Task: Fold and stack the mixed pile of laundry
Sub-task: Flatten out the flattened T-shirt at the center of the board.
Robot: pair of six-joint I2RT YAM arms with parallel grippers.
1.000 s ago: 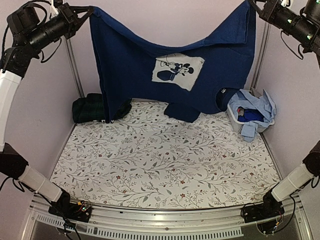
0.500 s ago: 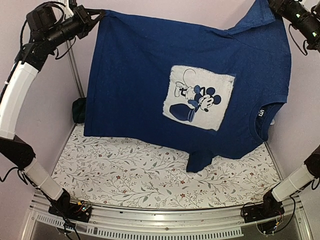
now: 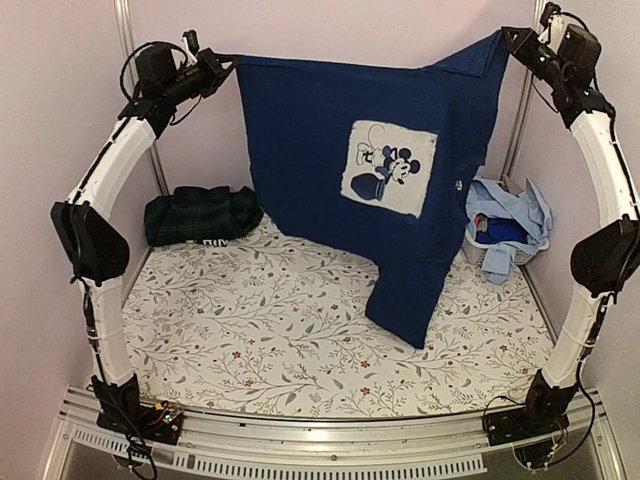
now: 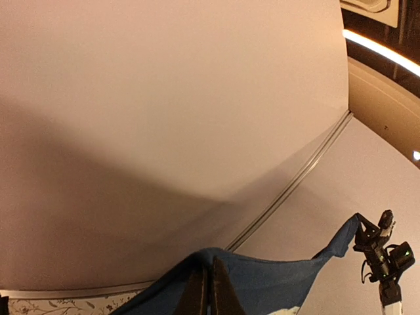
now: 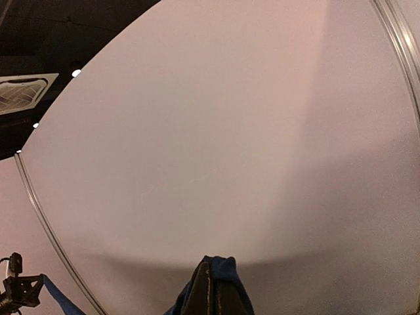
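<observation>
Top external: left claw point(image 3: 226, 60) and right claw point(image 3: 506, 38) both clamped tight on navy T-shirt point(image 3: 300, 150) corners, hanging spread.

Pale lilac walls point(image 3: 330, 30), floral sheet point(image 3: 280, 330)

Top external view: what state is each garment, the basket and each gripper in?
navy T-shirt: held up spread, print facing camera
left gripper: shut on one shirt corner
right gripper: shut on another corner
dark green plaid piece: bundled, lying far left
light blue shirts: crumpled in basket
</observation>
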